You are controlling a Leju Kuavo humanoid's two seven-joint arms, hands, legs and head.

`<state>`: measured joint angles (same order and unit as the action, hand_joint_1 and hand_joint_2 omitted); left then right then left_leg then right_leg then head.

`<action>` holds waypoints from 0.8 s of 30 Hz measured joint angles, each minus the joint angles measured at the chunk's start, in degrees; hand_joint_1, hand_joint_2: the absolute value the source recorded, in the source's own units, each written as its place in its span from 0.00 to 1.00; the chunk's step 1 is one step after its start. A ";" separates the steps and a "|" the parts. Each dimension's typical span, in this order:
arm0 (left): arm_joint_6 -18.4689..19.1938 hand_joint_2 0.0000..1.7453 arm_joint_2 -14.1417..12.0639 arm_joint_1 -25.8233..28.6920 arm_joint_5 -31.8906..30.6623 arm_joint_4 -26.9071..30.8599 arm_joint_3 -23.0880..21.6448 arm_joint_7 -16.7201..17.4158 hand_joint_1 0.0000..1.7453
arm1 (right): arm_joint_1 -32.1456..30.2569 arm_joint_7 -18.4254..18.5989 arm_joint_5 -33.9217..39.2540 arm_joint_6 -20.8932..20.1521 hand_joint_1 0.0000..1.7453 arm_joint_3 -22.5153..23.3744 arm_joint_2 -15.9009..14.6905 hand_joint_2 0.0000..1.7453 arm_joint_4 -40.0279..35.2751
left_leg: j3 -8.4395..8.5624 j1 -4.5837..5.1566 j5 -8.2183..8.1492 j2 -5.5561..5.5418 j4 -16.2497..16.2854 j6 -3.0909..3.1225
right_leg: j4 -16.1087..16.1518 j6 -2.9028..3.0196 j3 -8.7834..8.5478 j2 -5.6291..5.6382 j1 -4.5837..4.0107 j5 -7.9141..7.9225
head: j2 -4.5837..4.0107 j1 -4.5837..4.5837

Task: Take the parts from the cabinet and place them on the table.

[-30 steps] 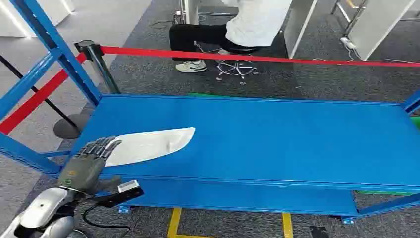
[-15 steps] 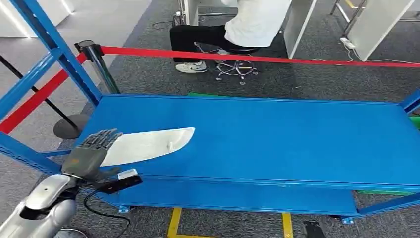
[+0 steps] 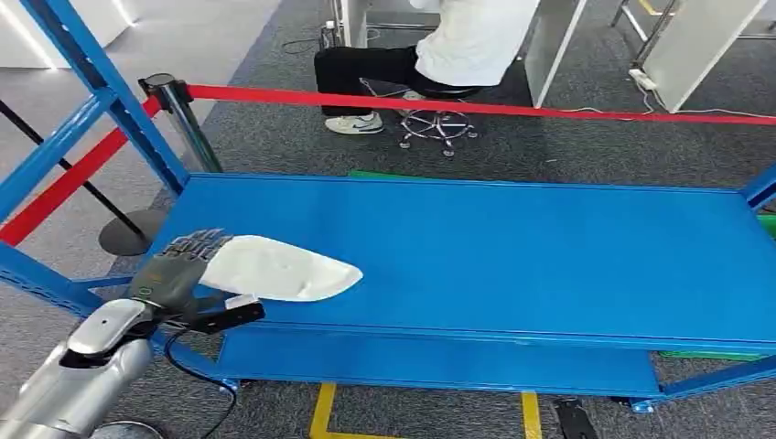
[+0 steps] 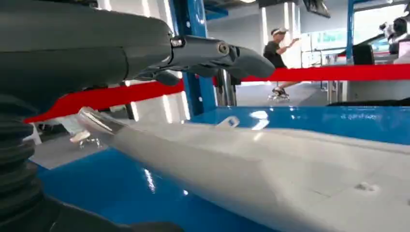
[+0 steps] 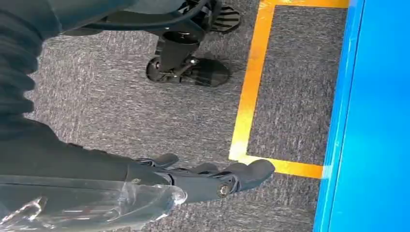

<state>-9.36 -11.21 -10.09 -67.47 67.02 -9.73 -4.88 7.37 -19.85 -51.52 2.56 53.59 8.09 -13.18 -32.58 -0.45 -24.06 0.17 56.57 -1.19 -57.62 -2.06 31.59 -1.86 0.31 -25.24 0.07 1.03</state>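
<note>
A long white part point(image 3: 284, 270) with one pointed end lies slanted over the left side of the blue cabinet shelf point(image 3: 512, 256). My left hand point(image 3: 174, 270) is open at its wide left end, which is raised a little off the shelf. In the left wrist view the fingers point(image 4: 212, 53) reach over the white part point(image 4: 270, 169), which runs close beneath them. My right hand point(image 5: 193, 179) hangs over the grey carpet beside the shelf's blue edge point(image 5: 372, 121), fingers stretched out and holding nothing.
A blue upright post point(image 3: 101, 91) stands at the shelf's left end. Behind the shelf runs a red barrier belt point(image 3: 476, 108) from a black stanchion point(image 3: 178, 119). A person point(image 3: 458, 46) sits on a stool beyond it. Yellow floor tape point(image 5: 251, 87) marks the carpet.
My left hand has moved forward onto the part's left end but not yet closed on it. The part has swung, its wide end up and its pointed tip nearer the shelf's front edge.
</note>
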 joint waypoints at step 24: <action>-0.76 1.00 2.27 -4.18 2.23 -10.28 -0.39 -3.50 1.00 | 0.49 0.31 -0.59 -0.11 0.00 -0.96 0.02 1.00 0.00 | -0.02 0.00 0.26 -0.01 0.00 0.02 | -0.03 -0.03 0.01 -0.01 0.00 0.20 | 0.00 0.00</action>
<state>-10.12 -8.94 -14.26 -65.24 56.74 -10.12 -8.37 7.86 -19.54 -52.11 2.45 52.63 8.11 -13.18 -32.60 -0.45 -23.80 0.16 56.56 -1.17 -57.65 -2.09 31.60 -1.87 0.31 -25.04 0.07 1.03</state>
